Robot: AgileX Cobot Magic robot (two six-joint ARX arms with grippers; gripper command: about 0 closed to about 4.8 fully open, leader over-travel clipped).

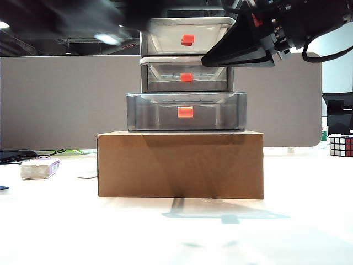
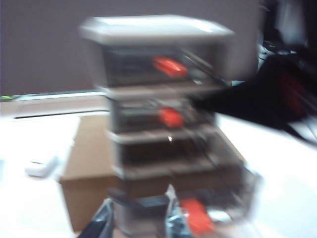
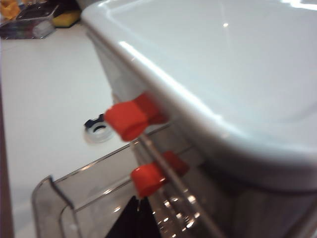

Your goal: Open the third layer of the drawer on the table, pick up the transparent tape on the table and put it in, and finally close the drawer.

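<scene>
Drawer unit (image 1: 186, 74): standing on a brown cardboard box (image 1: 180, 164) on the white table (image 1: 176, 232); three tiers, each with a red-orange handle.
Bottom drawer (image 1: 186, 112): pulled out toward the exterior camera, front sticking out past the two tiers above; dark smoky plastic, handle (image 1: 185, 112) in the middle of the front; inside looks empty from the right wrist view.
Tape roll (image 3: 97, 130): lying flat on the table beside the drawer unit, outside the open drawer, small black piece at its edge; seen only in the right wrist view.
Left gripper (image 2: 138, 223): blurred, high up near the top left of the drawer unit; two dark fingertips (image 2: 101, 222) set a narrow gap apart, nothing seen between them.
Right gripper (image 1: 231, 54): dark, up at the right side of the unit beside the top two tiers; fingers shut together.
Whitish block with purple label (image 1: 39, 168): on the table, well left of the box.
Puzzle cube (image 1: 341, 146): at the far right edge of the table.
</scene>
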